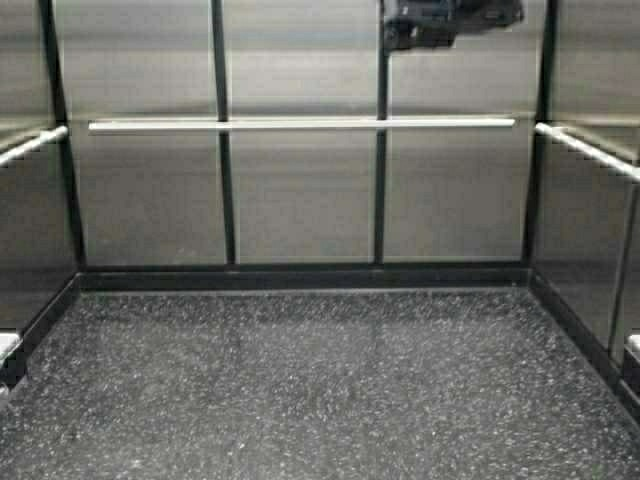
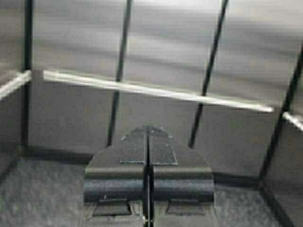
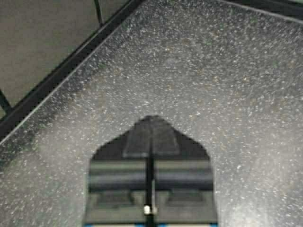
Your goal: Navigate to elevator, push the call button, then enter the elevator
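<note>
High view: inside the elevator, facing its back wall straight on. Three brushed steel panels across the back, split by dark upright seams. Pale handrail running level across that wall, long axis left to right, reaching nearly from corner to corner. Shorter rails on both side walls, slanting toward the near edges. Dark speckled floor filling the lower half, bordered by a black skirting along the back and both sides. Dark part of the robot at the top edge, right of centre, only partly in view. Bits of the arms visible at the left and right edges.

Left wrist view: left gripper held up and aimed at the back wall, jaws pressed together, pinching nothing. Same handrail seen beyond it, here tilted across the picture, with the wall seams leaning too. Strip of floor just visible beneath the skirting. Corners of the cabin on either side.

Right wrist view: right gripper pointed down at the floor, jaws pressed together, holding nothing. Speckled floor close beneath, filling most of the picture. Black skirting and the foot of a steel wall panel cutting across one corner. No handrail visible here, unlike the other two views.
</note>
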